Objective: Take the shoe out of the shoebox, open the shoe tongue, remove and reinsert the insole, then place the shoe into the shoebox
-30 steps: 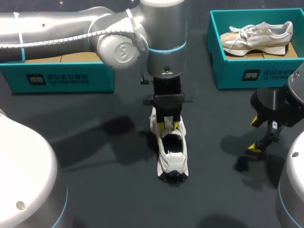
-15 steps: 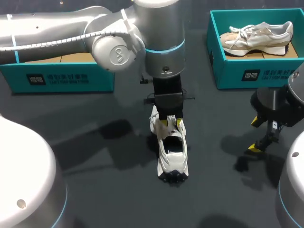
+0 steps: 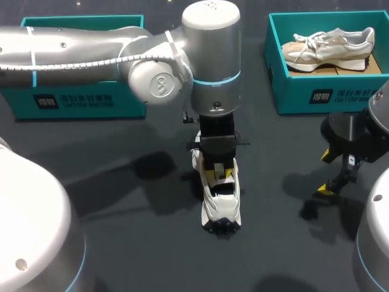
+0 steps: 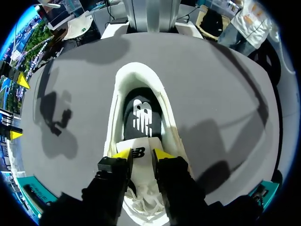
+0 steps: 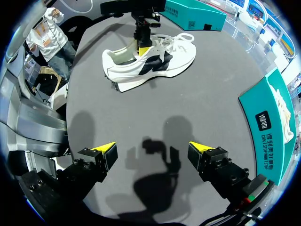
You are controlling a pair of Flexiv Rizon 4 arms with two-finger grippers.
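- A dark grey table [image 3: 140, 243] is carrying the white shoe [image 3: 222, 204], which is standing on its sole directly under the left tool [image 3: 219, 173]; two teal boxes are sitting well beyond that tool, the left shoebox [image 3: 79, 103] behind its arm and the right shoebox [image 3: 346, 91] holding a second shoe [image 3: 328, 48].
- The left wrist view is showing what the head view is hiding: a black insole [image 4: 141, 115] lying inside the shoe, just ahead of the fingertips; the right wrist view is showing the shoe's side with its black panel.
- The left arm is coming in from the left with its wrist pointing straight down; its tool is standing nearly closed, pinching the shoe tongue [image 4: 140, 168] between both fingers.
- The right tool [image 3: 328, 174] is hanging well apart from the shoe, spread wide and gripping nothing.
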